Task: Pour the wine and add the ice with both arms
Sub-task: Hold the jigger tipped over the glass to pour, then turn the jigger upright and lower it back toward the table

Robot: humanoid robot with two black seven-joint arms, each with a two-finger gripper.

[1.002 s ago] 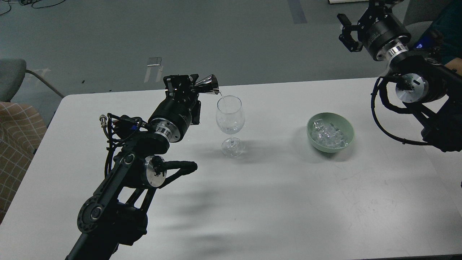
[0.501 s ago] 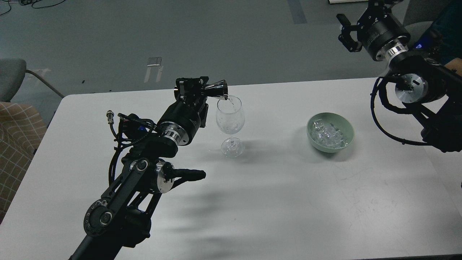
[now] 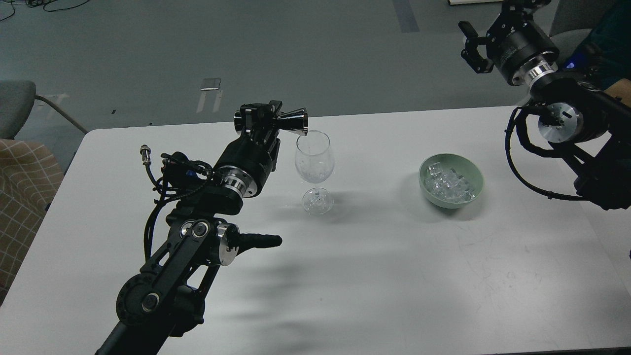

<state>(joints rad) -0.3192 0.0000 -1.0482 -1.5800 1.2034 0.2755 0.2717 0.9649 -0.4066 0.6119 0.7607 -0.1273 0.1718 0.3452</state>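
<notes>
Open table (image 3: 374, 276) across the near half. Glass (image 3: 314, 160) and bowl (image 3: 451, 180) well apart, clear lane between. Left of glass blocked by left arm (image 3: 217, 197) and jigger (image 3: 292, 122) at the rim.

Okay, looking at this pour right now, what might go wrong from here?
The jigger in the left gripper lies tipped on its side with its mouth right at the wine glass rim; a small nudge might knock the tall, narrow-footed glass over. Liquid may also dribble outside the rim onto the table.
</notes>
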